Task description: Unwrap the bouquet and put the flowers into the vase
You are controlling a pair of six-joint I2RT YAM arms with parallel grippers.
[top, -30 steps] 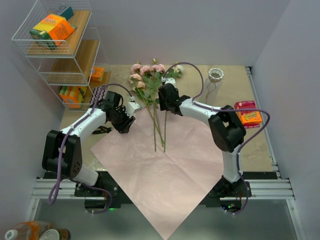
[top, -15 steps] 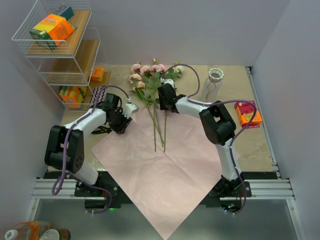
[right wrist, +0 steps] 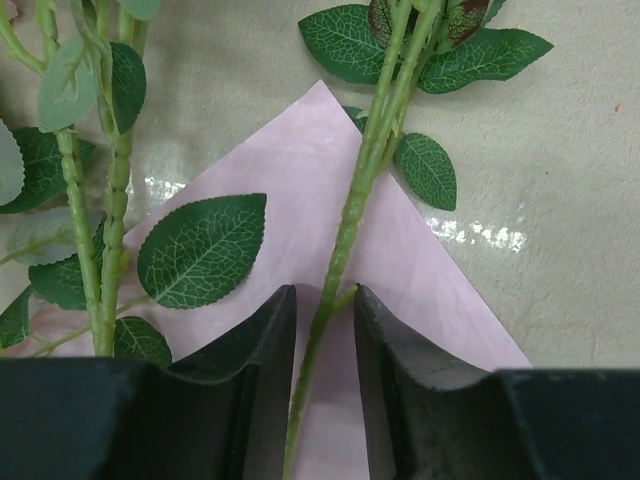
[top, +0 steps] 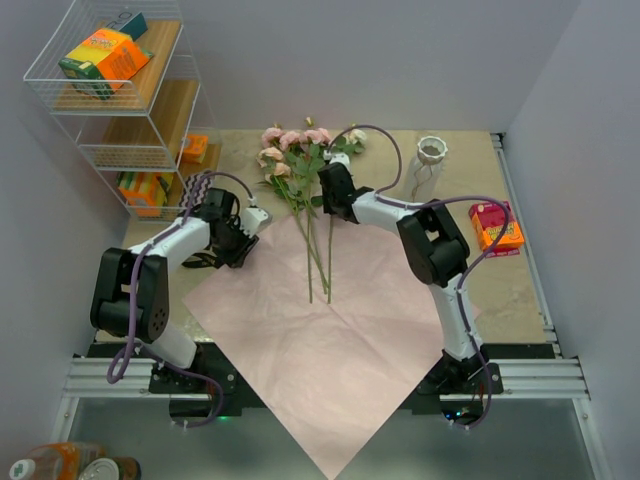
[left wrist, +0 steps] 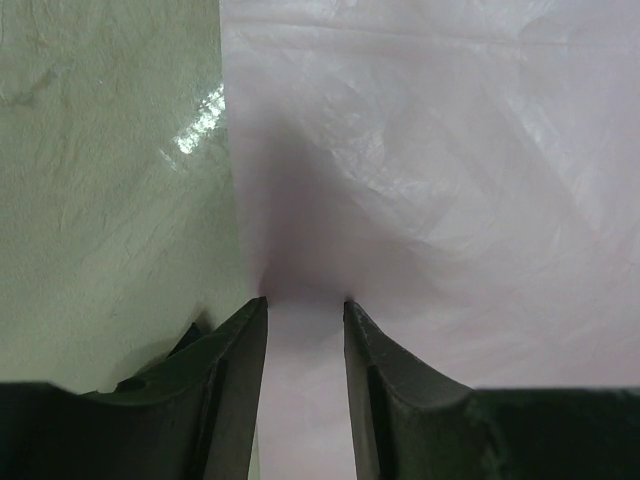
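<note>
right gripper (right wrist: 325,292) is half-open around one rose stem (right wrist: 351,215), not pinching yet; left gripper (left wrist: 305,302), slightly parted and empty, is probably pinning the pink paper (left wrist: 450,150) at its ten-o'clock edge.

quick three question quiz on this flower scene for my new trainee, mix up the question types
1. True or false: one of the pink and cream roses already stands in the tall pale grey-white vase.
2. What lies between the fingers of the right gripper? A) a green rose stem B) a black ribbon C) a red-orange box
3. Short answer: which thing's edge lies under the left gripper?

Key
1. False: the roses all lie on the table.
2. A
3. The flat lilac-pink paper sheet.
</note>
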